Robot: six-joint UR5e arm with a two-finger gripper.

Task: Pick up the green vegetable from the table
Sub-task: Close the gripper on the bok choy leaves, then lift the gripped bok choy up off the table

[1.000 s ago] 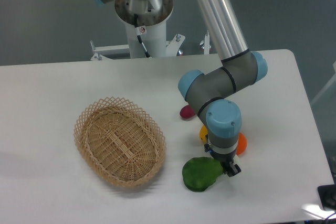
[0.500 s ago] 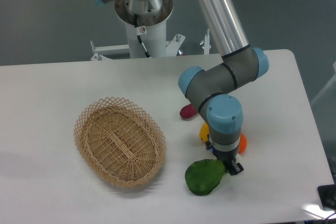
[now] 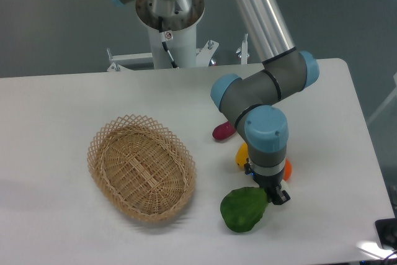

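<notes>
Down near the front of the white counter (image 3: pixel 74 97), the single fixed camera shows the arm bent over so that its blue-capped wrist points straight down, with the tool (image 3: pixel 275 197) at the bottom of it, small and dark against the surface. The green vegetable (image 3: pixel 244 210) lies immediately left of the tool and slightly toward the camera, its broad glossy leaf spread away from the tool and its narrower end tucked right up under the tool's tip, touching it. Whether the fingers are parted or clamped on that end cannot be told, since the wrist housing and the vegetable itself hide the gap between them; nor is it clear whether the vegetable rests on the counter or is lifted just off it. Directly behind the tool, half covered by the wrist, an orange fruit (image 3: pixel 286 169) peeks out on the right side and a yellow fruit (image 3: pixel 241 155) on the left, both close to the wrist. Farther back and to the left of the tool, a purple sweet potato (image 3: pixel 223 131) sits beside the arm's grey elbow link. Well apart to the left of the tool stands a woven wicker basket (image 3: pixel 107 164), oval and shallow, with an open lattice rim.
</notes>
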